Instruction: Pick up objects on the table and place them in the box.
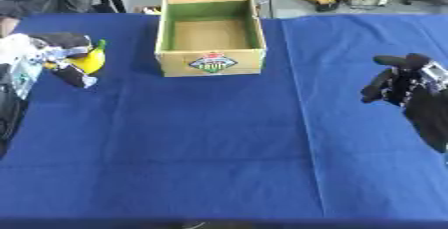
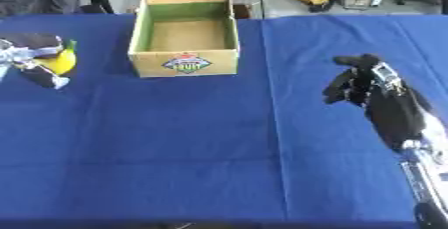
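Blue table (image 1: 219,143), bare through the middle. Box (image 1: 211,33) at the far centre, open and empty as far as we see. Our left hand (image 1: 63,55) at the left edge, fingers curled round a yellow banana (image 1: 90,60). Right hand (image 2: 363,85) hangs empty, fingers curled. We judge the carry comes next: swing right over the box, then release.

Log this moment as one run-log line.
left hand: shut on yellow fruit, left of box | right hand: curled, holding nothing, above the cloth | cardboard box: nothing inside | blue cloth
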